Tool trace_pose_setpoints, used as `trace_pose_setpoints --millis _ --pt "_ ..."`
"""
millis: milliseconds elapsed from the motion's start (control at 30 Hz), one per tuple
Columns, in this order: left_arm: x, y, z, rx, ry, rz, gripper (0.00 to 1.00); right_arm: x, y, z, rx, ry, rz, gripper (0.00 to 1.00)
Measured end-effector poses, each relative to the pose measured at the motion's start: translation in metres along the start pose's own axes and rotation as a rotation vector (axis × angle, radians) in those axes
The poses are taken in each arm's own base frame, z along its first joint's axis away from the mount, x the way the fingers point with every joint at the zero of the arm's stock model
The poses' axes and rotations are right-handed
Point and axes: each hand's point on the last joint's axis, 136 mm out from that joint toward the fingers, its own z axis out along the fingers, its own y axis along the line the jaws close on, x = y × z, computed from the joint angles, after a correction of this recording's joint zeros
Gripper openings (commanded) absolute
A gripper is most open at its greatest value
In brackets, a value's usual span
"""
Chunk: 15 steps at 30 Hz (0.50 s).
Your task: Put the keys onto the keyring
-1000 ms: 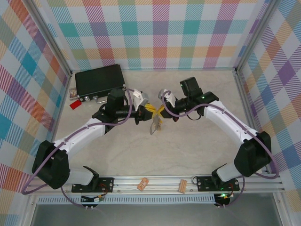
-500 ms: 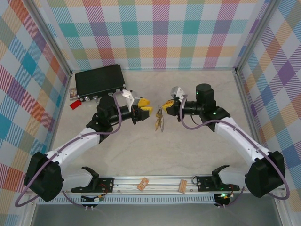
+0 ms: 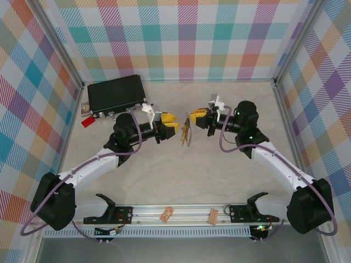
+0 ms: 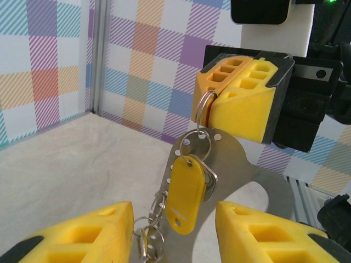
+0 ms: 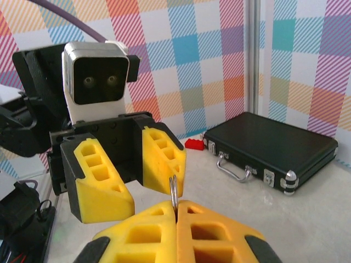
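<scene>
My right gripper is shut on a thin wire ring, held above the table. From that ring hangs the grey keyring, a flat metal loop with small holes, seen as a thin dangling bunch in the top view. A yellow key tag hangs in front of the loop. Beside it a short chain of small rings carries a key. My left gripper is open, facing the right one, its yellow fingers on either side of the hanging tag without touching it.
A black case with a silver handle lies at the back left, with a small red tag beside it. Two tan wooden clips rest on the front rail. Plaid walls close in three sides.
The two grippers have drawn apart from the middle. My left gripper let go and opened. My right arm lifted the bunch, which now hangs from it.
</scene>
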Motion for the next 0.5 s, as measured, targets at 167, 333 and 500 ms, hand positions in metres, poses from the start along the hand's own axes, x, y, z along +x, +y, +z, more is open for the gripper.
trace_pose_setpoints --millis 167,333,500 --pt "0.007 0.000 0.002 -0.007 -0.015 -0.004 0.52 0.000 -0.001 -0.001 0.007 -0.020 0.022 0.00" --pt "0.023 -0.009 0.013 -0.022 0.005 0.031 0.52 0.001 0.000 -0.001 0.006 -0.024 0.041 0.00" --pt "0.026 -0.014 0.020 -0.040 0.007 0.078 0.53 0.000 0.000 -0.002 0.006 -0.027 0.044 0.00"
